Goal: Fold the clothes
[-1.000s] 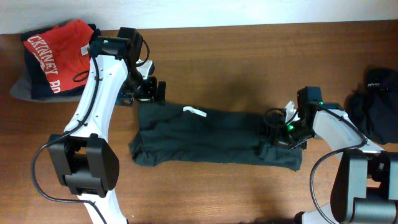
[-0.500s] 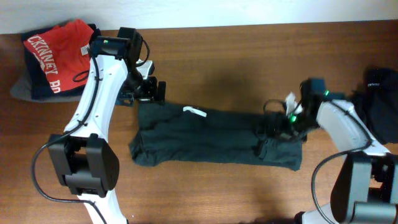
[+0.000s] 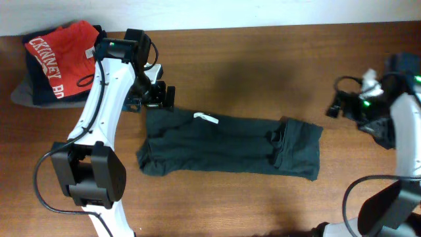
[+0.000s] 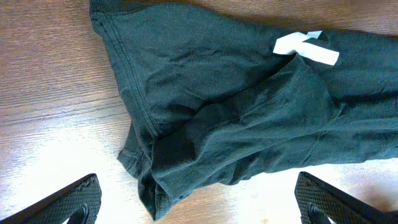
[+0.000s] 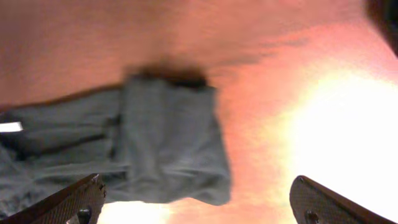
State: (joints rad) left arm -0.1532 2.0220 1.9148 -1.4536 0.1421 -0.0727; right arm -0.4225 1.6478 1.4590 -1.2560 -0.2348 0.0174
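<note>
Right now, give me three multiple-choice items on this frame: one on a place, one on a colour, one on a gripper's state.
1. Where in the overhead view is the red shirt? A) top-left corner B) centre C) bottom-right corner
2. What colour is the tag on the dark grey-green shirt? A) yellow B) white C) blue
3. How is the right gripper? A) shut on the shirt B) shut on the tag C) open, clear of the shirt
Answers: 1A, it lies by that corner; 2B, a white strip on the dark cloth; 3C, its fingers stand wide apart, off to the shirt's side.
</note>
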